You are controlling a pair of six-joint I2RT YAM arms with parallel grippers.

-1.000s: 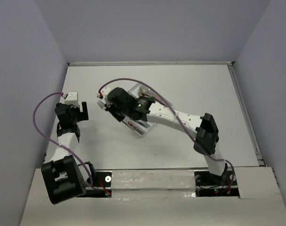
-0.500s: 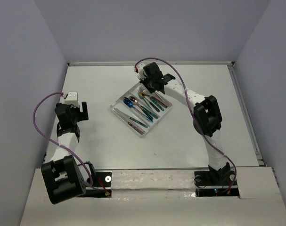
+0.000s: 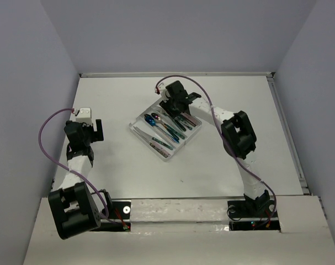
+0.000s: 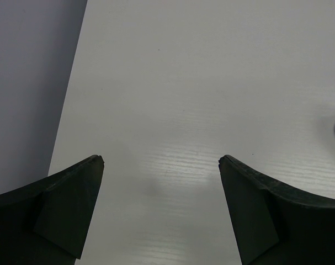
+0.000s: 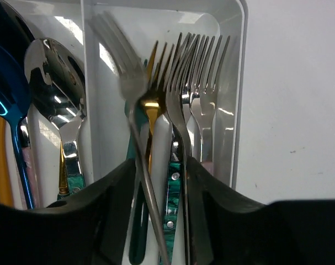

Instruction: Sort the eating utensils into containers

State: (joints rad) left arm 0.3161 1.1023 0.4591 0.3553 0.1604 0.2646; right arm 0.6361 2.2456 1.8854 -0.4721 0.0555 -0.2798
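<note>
Right end effector (image 5: 159,171) swung from beside tray (image 5: 240,83) to over forks (image 5: 203,105).

1 white tray (image 3: 149,142), 3 compts, approx 5 forks (image 5: 203,99), 3 spoons (image 5: 51,72) seen up close

The forks (image 5: 197,83) and the silver spoon (image 5: 54,72) look like polished metal, mirror-bright. The gold fork (image 5: 150,91) has a shiny gilt head, the blue spoons are glossy, and the teal handle (image 5: 173,187) is glossy and marbled. The tray (image 5: 239,83) looks like smooth white plastic with a soft sheen, the desk (image 4: 184,83) is matt white with a faint grain, and the fingers (image 4: 68,210) of the left end effector (image 4: 160,161) are matt black, seemingly hard plastic.
</note>
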